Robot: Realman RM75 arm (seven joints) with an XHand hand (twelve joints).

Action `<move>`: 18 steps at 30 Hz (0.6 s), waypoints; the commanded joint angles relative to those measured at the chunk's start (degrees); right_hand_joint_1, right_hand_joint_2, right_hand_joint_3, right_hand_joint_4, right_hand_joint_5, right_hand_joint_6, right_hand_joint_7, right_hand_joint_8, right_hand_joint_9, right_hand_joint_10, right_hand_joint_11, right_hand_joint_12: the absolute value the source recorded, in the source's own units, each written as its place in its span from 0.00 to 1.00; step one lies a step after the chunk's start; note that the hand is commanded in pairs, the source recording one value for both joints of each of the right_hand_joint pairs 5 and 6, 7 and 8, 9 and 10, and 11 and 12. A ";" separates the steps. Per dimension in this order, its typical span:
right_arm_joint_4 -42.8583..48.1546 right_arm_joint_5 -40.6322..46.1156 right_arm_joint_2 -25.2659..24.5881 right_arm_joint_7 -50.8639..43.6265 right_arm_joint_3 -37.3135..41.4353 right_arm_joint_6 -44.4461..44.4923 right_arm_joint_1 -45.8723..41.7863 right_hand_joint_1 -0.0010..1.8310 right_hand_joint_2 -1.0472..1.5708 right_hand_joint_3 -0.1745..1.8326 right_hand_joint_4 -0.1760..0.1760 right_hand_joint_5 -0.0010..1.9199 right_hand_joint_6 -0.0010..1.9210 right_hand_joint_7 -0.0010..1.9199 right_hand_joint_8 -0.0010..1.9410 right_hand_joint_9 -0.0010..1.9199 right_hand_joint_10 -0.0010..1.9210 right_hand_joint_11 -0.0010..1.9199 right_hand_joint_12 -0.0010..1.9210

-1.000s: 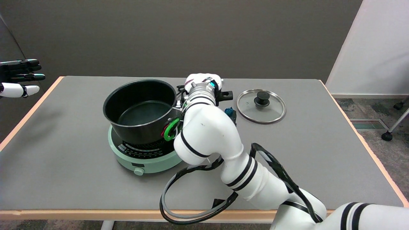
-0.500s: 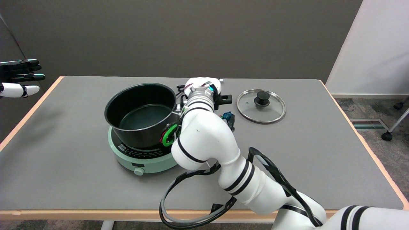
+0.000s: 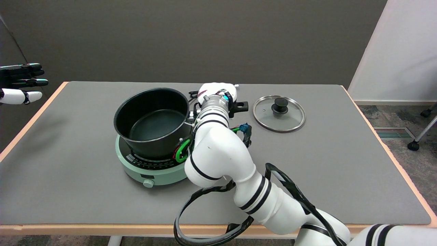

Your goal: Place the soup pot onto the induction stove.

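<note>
Nearly done: soup pot (image 3: 152, 122) down on induction stove (image 3: 150, 169), left of worktop centre, seemingly seated, slightly off toward far side. Right hand (image 3: 218, 93) gripping pot handle (image 3: 239, 107); fingers wrapped, exact closure hidden. Left to do: release, withdraw. Glass lid (image 3: 279, 113) lying near far right edge, well apart, not obstructing.

The light is soft and even, and it comes from above. The flat grey surface (image 3: 324, 164) looks bright with no glare. A faint shadow lies on its left side. The round glass lid (image 3: 279, 113) shines a little. Everything looks sharp.
</note>
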 commanded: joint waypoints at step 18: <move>-0.91 -1.52 1.94 4.02 1.81 -6.67 -2.87 0.74 0.37 1.00 0.14 0.86 0.86 0.86 0.85 0.86 0.86 0.86 0.86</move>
